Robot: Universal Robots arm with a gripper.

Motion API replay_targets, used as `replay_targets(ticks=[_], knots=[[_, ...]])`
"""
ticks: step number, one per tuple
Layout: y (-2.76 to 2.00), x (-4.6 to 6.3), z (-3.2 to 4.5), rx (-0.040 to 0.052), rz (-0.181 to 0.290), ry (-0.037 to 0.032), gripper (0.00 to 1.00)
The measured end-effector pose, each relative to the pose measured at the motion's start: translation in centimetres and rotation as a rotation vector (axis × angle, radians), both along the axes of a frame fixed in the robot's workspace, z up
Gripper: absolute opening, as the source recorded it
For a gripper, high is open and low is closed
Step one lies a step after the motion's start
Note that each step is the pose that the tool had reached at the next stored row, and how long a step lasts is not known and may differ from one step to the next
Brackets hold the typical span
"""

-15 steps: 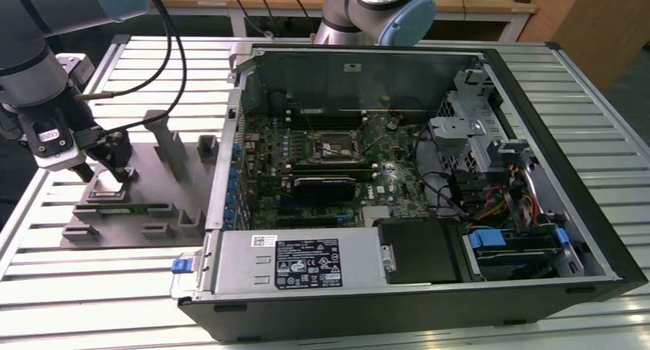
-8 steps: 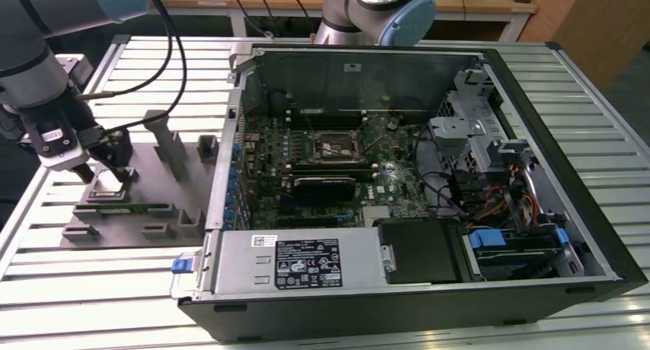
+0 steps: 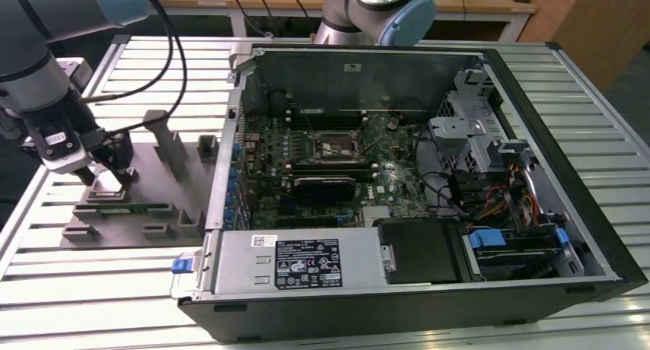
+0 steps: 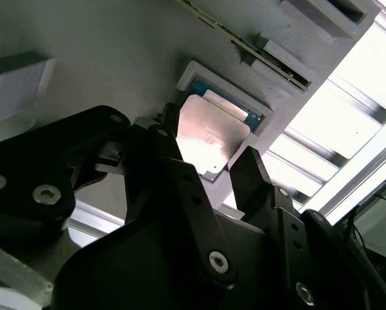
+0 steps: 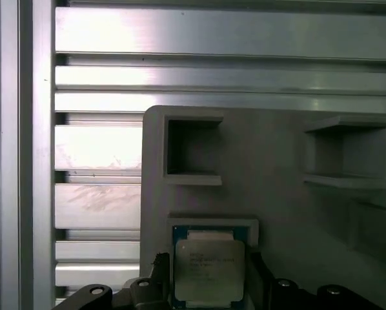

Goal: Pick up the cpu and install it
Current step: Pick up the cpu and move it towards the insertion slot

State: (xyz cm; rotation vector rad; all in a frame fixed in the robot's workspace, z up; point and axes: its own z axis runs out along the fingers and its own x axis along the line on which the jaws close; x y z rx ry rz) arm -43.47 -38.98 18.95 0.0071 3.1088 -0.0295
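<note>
The cpu (image 4: 212, 129) (image 5: 209, 265), a small square chip with a silvery top plate, lies at a shallow square recess (image 5: 213, 224) of the grey plastic tray (image 3: 152, 179) at the exterior view's left. My gripper (image 3: 108, 181) (image 4: 206, 147) (image 5: 208, 274) stands straight over it. Its black fingers (image 4: 169, 132) hang open on either side of the chip, which looks slightly raised and skewed in the recess. The dark metal-framed socket (image 3: 336, 145) sits in the middle of the motherboard inside the open computer case (image 3: 406, 175), well to the exterior view's right of the gripper.
Upright posts (image 3: 163, 141) rise from the tray close beside the gripper, and a memory stick (image 3: 122, 209) lies along its near side. The case wall (image 3: 225, 160) stands between tray and motherboard. A second robot arm (image 3: 371, 11) stands behind the case. The table is slatted aluminium (image 3: 91, 281).
</note>
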Motion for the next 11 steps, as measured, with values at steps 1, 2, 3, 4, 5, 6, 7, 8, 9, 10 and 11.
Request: replay_targets(ticks=[1,2,3,4,5,6,7,8,9,10,11], knots=[[0.0,0.0,-0.07,-0.0001,0.0,0.0001,0.59],[0.0,0.0,-0.13,-0.0001,0.0,0.0001,0.59],[0.0,0.0,-0.19,-0.0001,0.0,0.0001,0.59],[0.0,0.0,-0.26,0.0,0.001,0.0001,0.59],[0.0,-0.01,-0.3,0.0006,0.001,0.0001,0.59],[0.0,-0.02,-0.35,0.0013,0.001,0.0001,0.59],[0.0,-0.02,-0.39,0.0016,0.001,0.0001,0.59],[0.0,-0.03,-0.41,0.0017,0.002,0.0,0.59],[0.0,-0.04,-0.44,0.0018,0.002,0.0,0.59],[0.0,-0.09,-0.47,0.0017,0.002,0.0,0.59],[0.0,-0.11,-0.5,0.0018,0.002,0.0,0.59]])
